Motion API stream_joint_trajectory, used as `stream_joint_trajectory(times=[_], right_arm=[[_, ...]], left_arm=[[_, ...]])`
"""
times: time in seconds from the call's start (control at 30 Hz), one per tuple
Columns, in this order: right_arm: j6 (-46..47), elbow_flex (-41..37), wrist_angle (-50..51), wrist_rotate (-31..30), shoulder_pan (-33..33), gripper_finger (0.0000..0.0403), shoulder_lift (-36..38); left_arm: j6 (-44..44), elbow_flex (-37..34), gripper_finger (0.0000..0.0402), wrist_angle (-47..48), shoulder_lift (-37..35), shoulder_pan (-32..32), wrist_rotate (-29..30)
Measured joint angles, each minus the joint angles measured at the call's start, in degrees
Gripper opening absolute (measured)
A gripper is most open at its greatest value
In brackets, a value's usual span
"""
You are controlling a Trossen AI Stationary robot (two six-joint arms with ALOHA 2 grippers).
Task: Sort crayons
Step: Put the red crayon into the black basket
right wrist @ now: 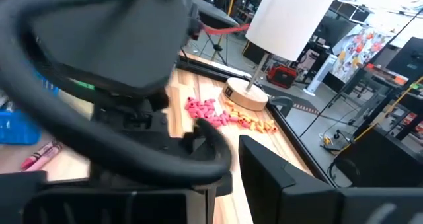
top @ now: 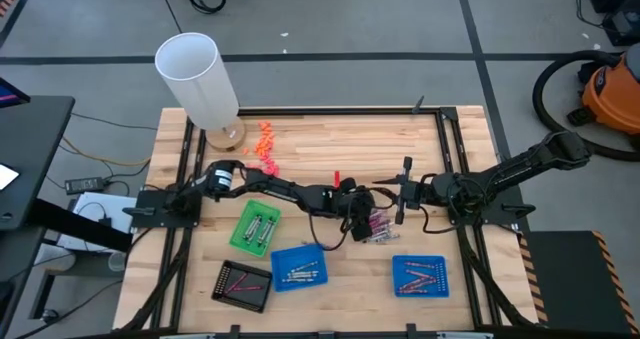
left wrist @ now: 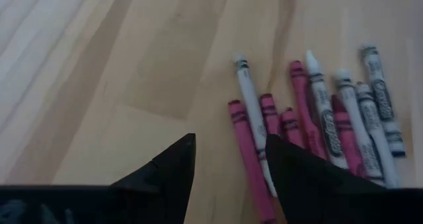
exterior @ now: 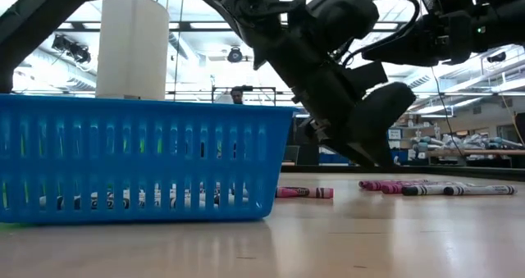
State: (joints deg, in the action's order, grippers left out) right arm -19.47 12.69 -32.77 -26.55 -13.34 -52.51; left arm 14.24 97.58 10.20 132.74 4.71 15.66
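A loose heap of crayons, pink, maroon and silvery-grey, lies flat on the wooden table near its middle. In the left wrist view the heap sits just beyond and beside my left gripper. That gripper is open and slants down over the heap's edge. One pink crayon lies in line with the gap between the fingertips, and nothing is gripped. My right gripper hangs still, just to the right of the heap. In the low view, crayons lie on the table below and beside the left gripper.
Several trays holding sorted crayons line the near side: green, blue, a second blue and black. A white lamp stands at the far left. Orange and pink chunky bits lie beside it.
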Motion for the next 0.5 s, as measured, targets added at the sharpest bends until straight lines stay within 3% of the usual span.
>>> stream_joint_trajectory(times=[0.5], right_arm=[[-0.1, 0.0, 0.6, -2.7, -0.2, 0.0072, 0.0]], left_arm=[[1.3, 0.0, 0.0194, -0.8, 2.3, -0.3, -1.3]])
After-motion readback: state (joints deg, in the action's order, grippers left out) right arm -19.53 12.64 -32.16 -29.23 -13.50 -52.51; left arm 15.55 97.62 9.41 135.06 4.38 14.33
